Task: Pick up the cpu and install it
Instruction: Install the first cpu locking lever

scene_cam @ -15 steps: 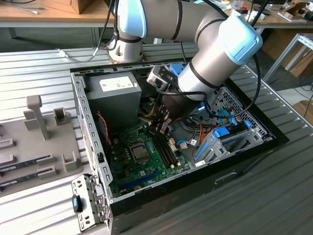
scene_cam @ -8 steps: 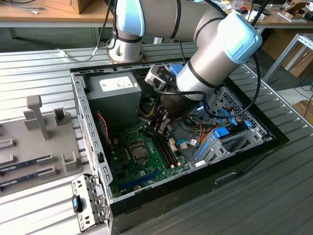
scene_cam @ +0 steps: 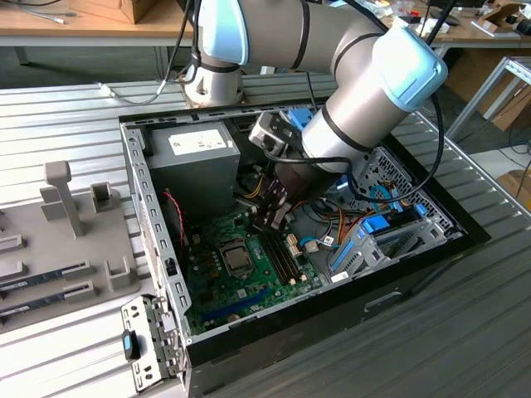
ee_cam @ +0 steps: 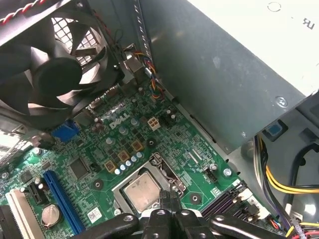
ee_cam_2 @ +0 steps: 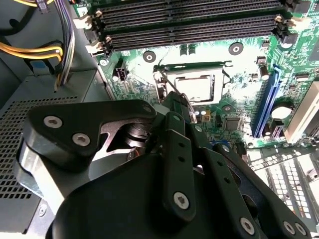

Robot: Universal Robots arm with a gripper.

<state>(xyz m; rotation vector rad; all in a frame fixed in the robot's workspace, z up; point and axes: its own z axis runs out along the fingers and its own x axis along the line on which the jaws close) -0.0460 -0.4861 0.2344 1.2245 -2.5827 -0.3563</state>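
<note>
The cpu, a silver-grey square chip, lies flat in its socket on the green motherboard inside the open computer case. In the first wrist view the cpu sits just beyond my fingertips, and in the exterior view the cpu is in the middle of the board. My gripper is shut, its two thin black fingers pressed together with nothing seen between them. It hovers at the socket's edge, by the thin metal lever. The exterior view has the gripper low over the board beside the memory slots.
A grey power supply fills the case's back corner, with yellow and black cables beside it. A black fan stands by the board. Memory slots and a blue expansion slot flank the socket. A grey fixture tray lies outside the case.
</note>
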